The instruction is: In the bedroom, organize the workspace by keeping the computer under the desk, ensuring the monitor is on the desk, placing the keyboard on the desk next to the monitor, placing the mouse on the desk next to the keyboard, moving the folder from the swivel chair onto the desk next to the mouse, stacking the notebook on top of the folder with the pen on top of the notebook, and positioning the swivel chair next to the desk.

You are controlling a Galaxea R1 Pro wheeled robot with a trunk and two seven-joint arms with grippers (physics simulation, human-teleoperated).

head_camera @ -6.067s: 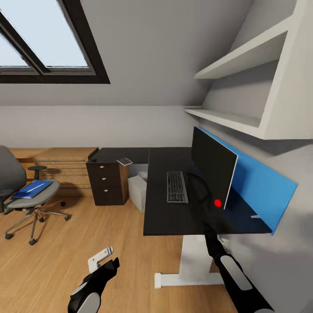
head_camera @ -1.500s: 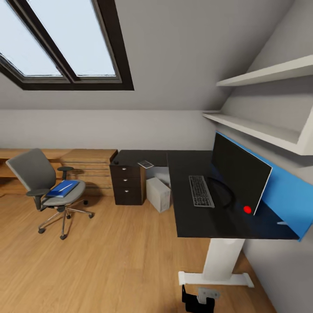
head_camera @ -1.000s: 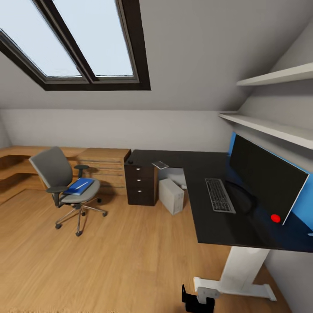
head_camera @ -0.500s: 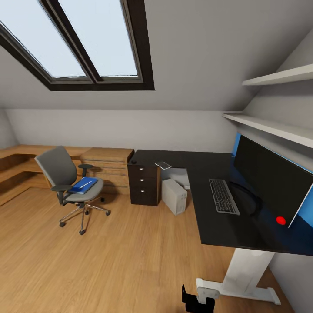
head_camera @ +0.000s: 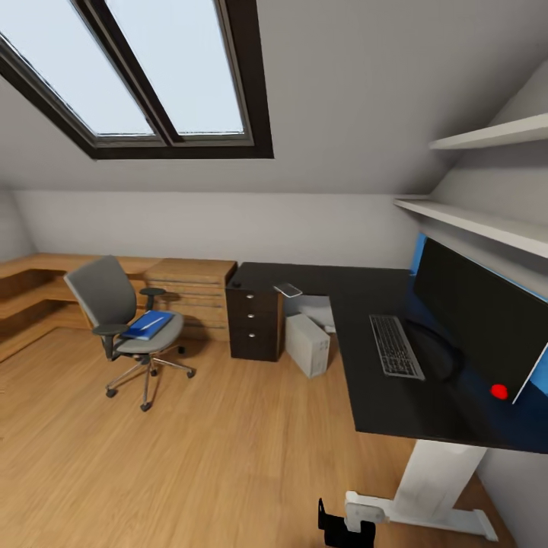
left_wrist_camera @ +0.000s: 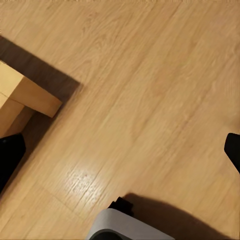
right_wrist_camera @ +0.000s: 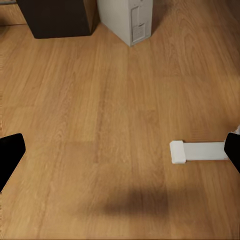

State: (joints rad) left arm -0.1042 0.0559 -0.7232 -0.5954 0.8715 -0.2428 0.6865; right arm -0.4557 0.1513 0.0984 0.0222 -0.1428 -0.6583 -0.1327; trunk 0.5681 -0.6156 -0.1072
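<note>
Both arms hung low, pointed down at the wooden floor (right_wrist_camera: 100, 125). Left end effector (left_wrist_camera: 120, 150) spread wide open, black fingertips (left_wrist_camera: 10, 157) at opposite edges of the left wrist view, gripping nothing, hovering over bare boards beside a light wooden block (left_wrist_camera: 30, 95). Right end effector (right_wrist_camera: 120, 152) likewise open and empty, fingertips (right_wrist_camera: 10, 152) far apart, over the floor near the white foot of the bench leg (right_wrist_camera: 200, 151).

Seen from the head: black L-shaped bench (head_camera: 388, 396) off to the right, monitor (head_camera: 479, 320) standing on it against the blue back panel (head_camera: 418, 255), keyboard (head_camera: 395, 345) lying just in front of the screen. Light-grey computer (head_camera: 307, 344) sat on the floor under the bench, right beside the drawer unit (head_camera: 255, 320). Notebook (head_camera: 288, 289) lay on the bench's far corner above the drawers, with a small dark mouse (head_camera: 236, 284) near that corner's left edge. Swivel chair (head_camera: 125, 323) stood well apart from the bench, out on the open floor, blue folder (head_camera: 148, 324) resting on its seat with the white pen (head_camera: 154, 323) on top of it
</note>
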